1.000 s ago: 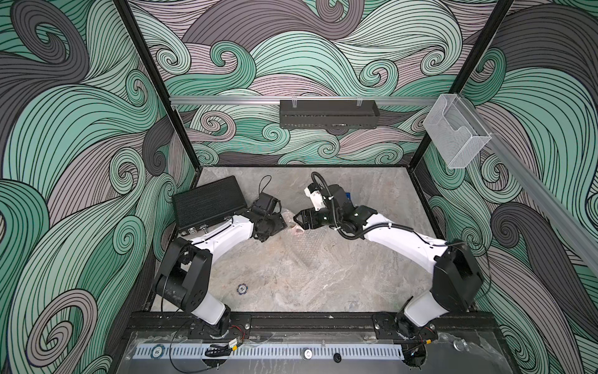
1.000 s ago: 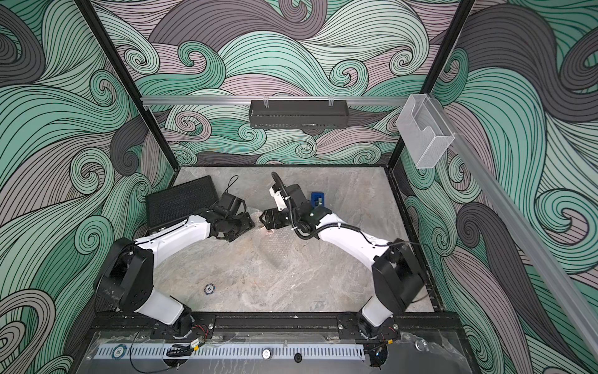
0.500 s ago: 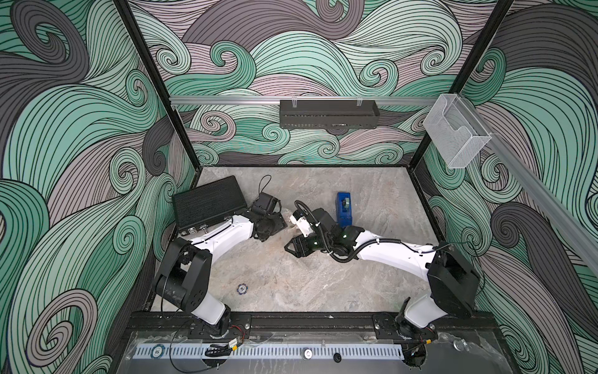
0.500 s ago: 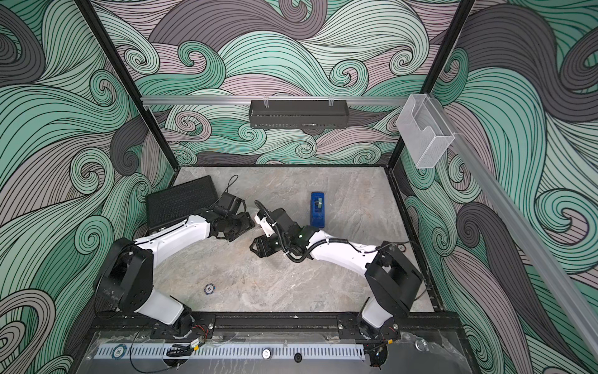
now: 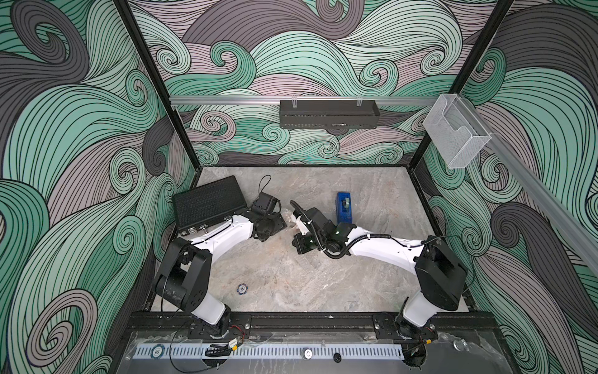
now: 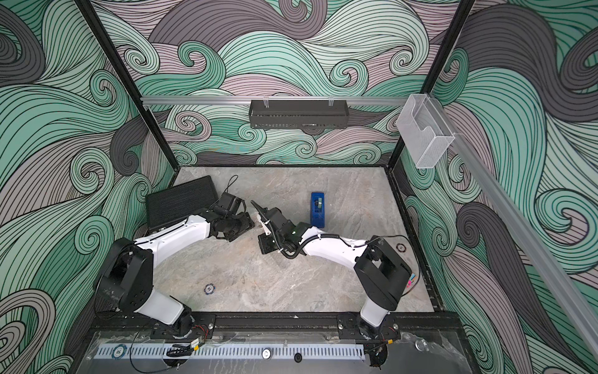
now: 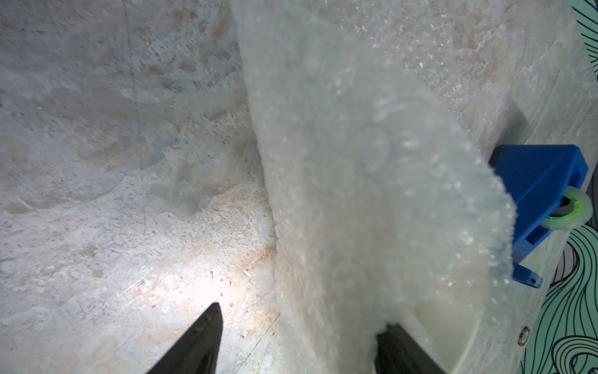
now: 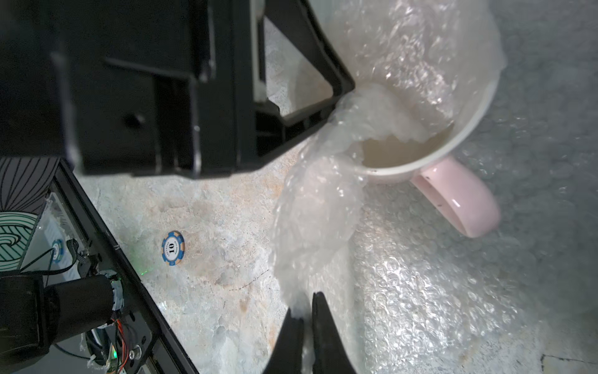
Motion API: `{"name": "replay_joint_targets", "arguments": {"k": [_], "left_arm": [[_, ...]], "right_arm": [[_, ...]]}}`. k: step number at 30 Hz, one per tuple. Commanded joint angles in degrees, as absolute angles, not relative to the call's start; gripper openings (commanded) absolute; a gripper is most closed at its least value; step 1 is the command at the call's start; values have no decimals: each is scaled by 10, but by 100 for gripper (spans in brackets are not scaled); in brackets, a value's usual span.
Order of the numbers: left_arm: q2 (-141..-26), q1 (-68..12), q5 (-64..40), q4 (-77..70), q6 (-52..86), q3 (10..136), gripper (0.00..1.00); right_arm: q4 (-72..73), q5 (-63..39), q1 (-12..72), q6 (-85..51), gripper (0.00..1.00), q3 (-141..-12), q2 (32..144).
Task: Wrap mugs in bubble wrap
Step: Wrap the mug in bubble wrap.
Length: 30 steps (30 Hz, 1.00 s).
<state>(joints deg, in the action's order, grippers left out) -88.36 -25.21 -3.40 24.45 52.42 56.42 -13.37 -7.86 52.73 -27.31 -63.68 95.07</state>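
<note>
Bubble wrap [image 8: 317,207] veils mug [image 8: 459,197] body | right end effector [image 8: 305,304] pinching it | left end effector [image 7: 301,317] spread, one finger half-hidden

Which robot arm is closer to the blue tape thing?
Right. The right arm passes beside the blue tape dispenser; the left arm is farther, by the black case.

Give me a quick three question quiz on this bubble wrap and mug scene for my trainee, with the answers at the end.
1. True or false: the right gripper is shut on a strand of the bubble wrap.
2. The mug has a handle that is: A blue, B pink, C black?
3. What number is printed on the poker chip?
Key: 1 true; 2 B; 3 ten.
</note>
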Motion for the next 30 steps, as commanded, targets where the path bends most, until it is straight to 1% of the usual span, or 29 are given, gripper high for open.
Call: {"name": "replay_joint_targets", "arguments": {"k": [1, 4, 9, 10, 11, 13, 14, 15, 19, 21, 23, 27, 30], "left_arm": [[-886, -240, -18, 268, 517, 561, 71], [-879, -234, -15, 264, 519, 548, 71], [-875, -232, -8, 268, 518, 543, 70], [-877, -230, -7, 268, 518, 543, 70], [-879, -230, -7, 268, 518, 544, 70], [-878, -229, -19, 257, 518, 542, 70], [-875, -229, -24, 254, 518, 542, 70], [-872, -229, -28, 252, 519, 543, 70], [-851, -229, -39, 249, 524, 549, 70], [-847, -229, -42, 250, 524, 553, 70], [-851, -229, -45, 250, 523, 558, 70], [-865, -229, -49, 247, 524, 560, 70], [-872, -229, -53, 245, 524, 561, 70]], "right_arm": [[-143, -56, 515, -298, 7, -614, 911], [-123, -64, 501, -315, 7, -584, 895], [-132, -69, 485, -323, 7, -573, 888], [-131, -77, 480, -324, 9, -574, 888], [-129, -84, 476, -323, 17, -574, 887], [-133, -94, 470, -317, 51, -579, 886], [-139, -92, 467, -312, 57, -583, 884], [-144, -91, 464, -305, 60, -588, 878], [-172, -83, 426, -286, 70, -616, 851], [-208, -69, 393, -284, 72, -648, 859], [-264, -53, 370, -273, 72, -699, 891], [-318, -43, 358, -268, 72, -791, 976], [-358, 1, 356, -288, 72, -844, 1042]]}}
